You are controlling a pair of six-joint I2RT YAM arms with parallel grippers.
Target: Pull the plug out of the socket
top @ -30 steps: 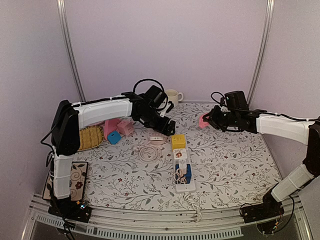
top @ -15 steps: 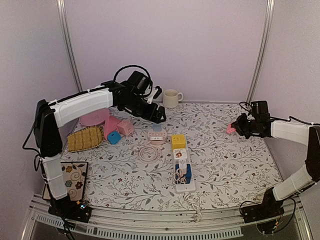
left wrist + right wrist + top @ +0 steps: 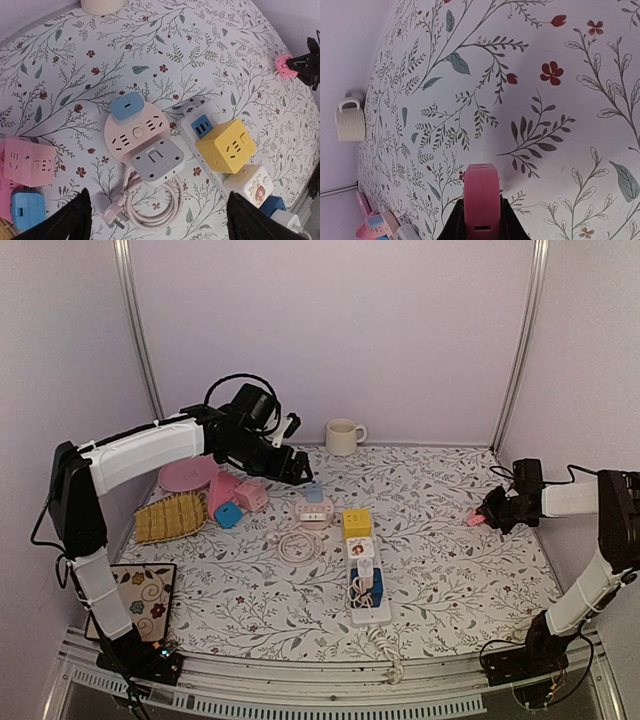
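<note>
My right gripper [image 3: 490,512] is shut on a pink plug [image 3: 476,517] low over the table near its right edge; the plug stands between the fingers in the right wrist view [image 3: 481,200]. It also shows far right in the left wrist view [image 3: 284,66]. A round pink socket [image 3: 313,512] lies mid-table with a blue plug [image 3: 127,106] and a grey adapter [image 3: 157,161] on it. A white power strip [image 3: 362,585] carries a yellow cube [image 3: 357,523] and other plugs. My left gripper [image 3: 298,470] is open and empty, high above the round socket [image 3: 134,134].
A cream mug [image 3: 343,436] stands at the back. A pink plate [image 3: 187,476], a woven mat [image 3: 170,516], pink and blue cube sockets [image 3: 240,502] sit at the left. A coiled white cable [image 3: 297,545] lies by the round socket. A patterned pad [image 3: 150,600] is front left.
My right arm has swung right, carrying the pink plug from the table's middle back to its right edge. My left arm has pulled back to the left.
</note>
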